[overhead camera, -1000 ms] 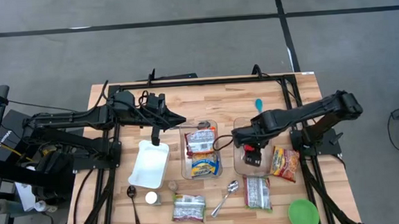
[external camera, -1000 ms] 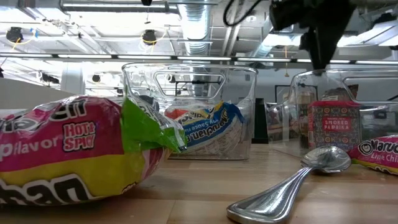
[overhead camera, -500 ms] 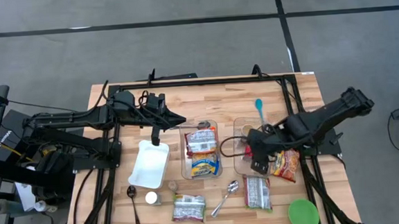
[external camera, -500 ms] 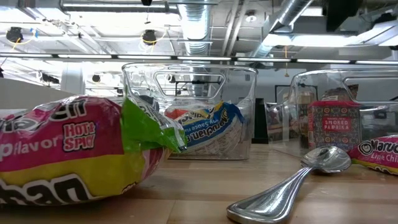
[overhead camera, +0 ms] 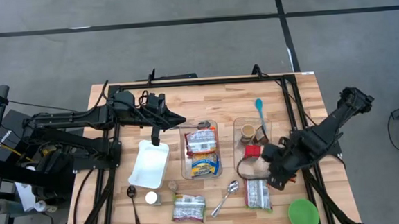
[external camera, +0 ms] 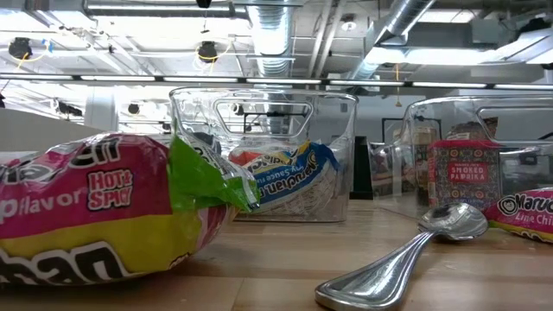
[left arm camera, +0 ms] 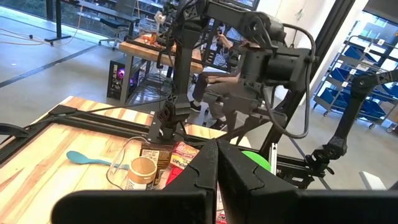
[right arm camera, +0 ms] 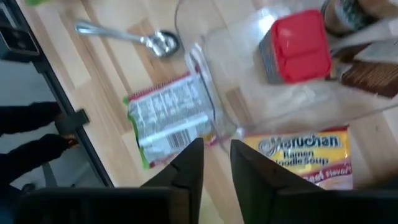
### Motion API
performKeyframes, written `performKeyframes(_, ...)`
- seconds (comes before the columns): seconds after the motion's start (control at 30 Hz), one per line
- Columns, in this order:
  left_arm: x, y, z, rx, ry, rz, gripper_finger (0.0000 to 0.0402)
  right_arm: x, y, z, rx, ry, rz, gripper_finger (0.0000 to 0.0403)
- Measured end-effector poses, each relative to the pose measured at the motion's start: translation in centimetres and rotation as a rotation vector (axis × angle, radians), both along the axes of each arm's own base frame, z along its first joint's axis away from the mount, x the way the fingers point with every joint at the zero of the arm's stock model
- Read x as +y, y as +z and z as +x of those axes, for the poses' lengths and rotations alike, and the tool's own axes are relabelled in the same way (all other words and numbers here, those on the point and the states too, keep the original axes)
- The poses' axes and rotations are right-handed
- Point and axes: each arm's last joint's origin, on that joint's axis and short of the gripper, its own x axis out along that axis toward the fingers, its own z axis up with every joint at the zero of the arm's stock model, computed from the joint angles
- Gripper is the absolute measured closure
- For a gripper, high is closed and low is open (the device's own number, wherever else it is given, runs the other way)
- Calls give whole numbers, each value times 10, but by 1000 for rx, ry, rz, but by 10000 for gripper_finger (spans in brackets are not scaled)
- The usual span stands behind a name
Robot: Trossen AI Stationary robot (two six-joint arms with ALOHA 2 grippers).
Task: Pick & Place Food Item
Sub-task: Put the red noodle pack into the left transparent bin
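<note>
Wood planks make the light table top [overhead camera: 219,97], with grey floor all around. Nearest the low camera lie a pink and yellow noodle packet [external camera: 104,220] and a shiny metal spoon [external camera: 406,255]. From above, the right gripper [overhead camera: 278,175] hangs empty over the table's right part, its fingers nearly together. Its wrist view shows a yellow ramen soup packet [right arm camera: 301,155] just beside the clear plastic bin [right arm camera: 249,81] holding a red tin [right arm camera: 295,46]. Farther off, the left gripper [overhead camera: 154,137] waits, closed and empty.
</note>
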Motion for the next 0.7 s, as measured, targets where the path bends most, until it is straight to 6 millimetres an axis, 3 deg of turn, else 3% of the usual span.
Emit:
performKeyframes(0.27,0,0,0,0,0,0,402,14,-8,-15,36,-58,10,345)
performKeyframes(0.7,0,0,0,0,0,0,402,22,-8,-24,45,-276,83,345)
